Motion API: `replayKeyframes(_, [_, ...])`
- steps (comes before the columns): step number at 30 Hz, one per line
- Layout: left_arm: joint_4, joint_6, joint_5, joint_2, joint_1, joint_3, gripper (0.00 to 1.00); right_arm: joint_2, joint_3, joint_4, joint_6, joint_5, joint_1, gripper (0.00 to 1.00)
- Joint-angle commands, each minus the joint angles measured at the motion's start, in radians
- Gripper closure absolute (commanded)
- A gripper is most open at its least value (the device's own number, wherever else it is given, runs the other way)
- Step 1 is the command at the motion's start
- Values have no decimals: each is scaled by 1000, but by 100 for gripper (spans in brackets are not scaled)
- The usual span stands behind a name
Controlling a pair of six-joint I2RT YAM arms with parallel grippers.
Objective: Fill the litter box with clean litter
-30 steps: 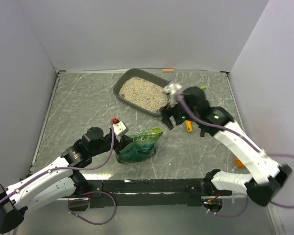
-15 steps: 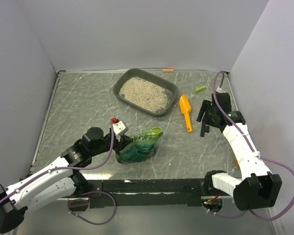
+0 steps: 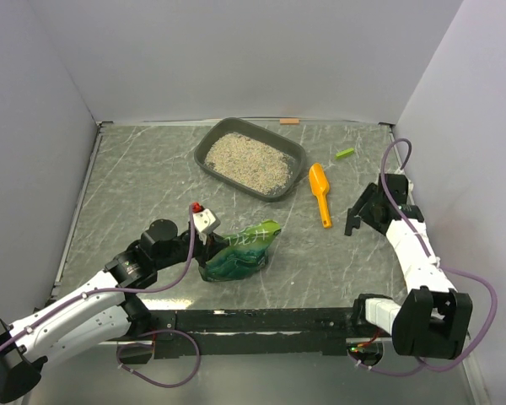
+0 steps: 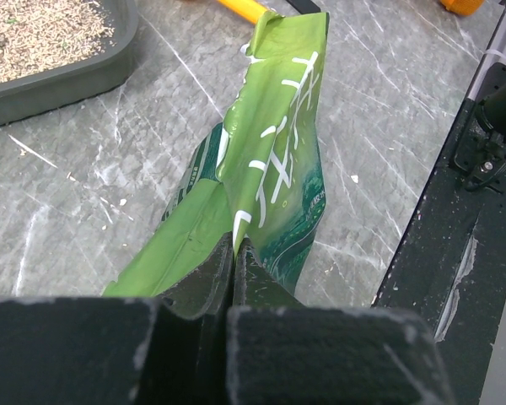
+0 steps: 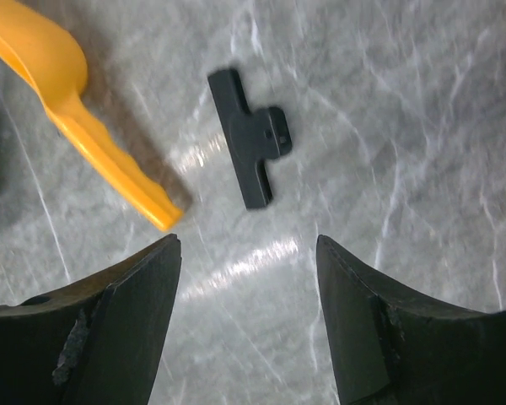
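Right claw (image 5: 248, 253) withdrawn to frame right, apart, empty. Left claw (image 4: 234, 263) clamped on glossy green bag (image 4: 280, 160). Dark-grey plastic litter box (image 3: 204, 149) holds beige sandy granules (image 3: 248, 161). Filling looks done; next likely release bag.

A robotics test cell in a lab is shown. A grey marble-patterned worktop (image 3: 152, 177) is enclosed on 3 sides by plain pale walls (image 3: 236, 51), so that a bare booth is formed. 2 white-and-black machines, the left arm (image 3: 84, 305) and the right arm (image 3: 415, 253), are bolted to a black rail (image 3: 261, 321) at the near edge. Purple cables (image 3: 191, 245) are looped along their links and under the rail. A strip of orange tape (image 3: 289, 121) is stuck at the far edge. Household goods are laid out as props: a litter box (image 3: 207, 141), a green bag (image 3: 240, 249) and an orange scoop (image 3: 320, 192) are set on the stone-look surface.
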State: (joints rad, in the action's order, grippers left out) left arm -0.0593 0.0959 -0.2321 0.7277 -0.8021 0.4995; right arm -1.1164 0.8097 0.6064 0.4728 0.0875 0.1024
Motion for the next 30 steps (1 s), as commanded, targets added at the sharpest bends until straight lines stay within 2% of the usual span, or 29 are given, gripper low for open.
replayKeyframes(1, [12,22,-29,-19,0,34,99,-26,-35,-186,-36,-61,66,30])
replayKeyframes(4, [7,22,-29,-16,0,39,99,-86,-30,-220,-65,-164,123,35])
replayKeyframes(9, [9,18,-32,-20,0,37,99,-193,13,-234,-94,-253,154,36])
replayKeyframes(16, [9,18,-47,-13,0,40,99,-273,31,-243,-114,-272,164,34])
replayKeyframes(30, [-2,21,-47,1,0,39,99,-381,40,-280,-154,-295,191,45])
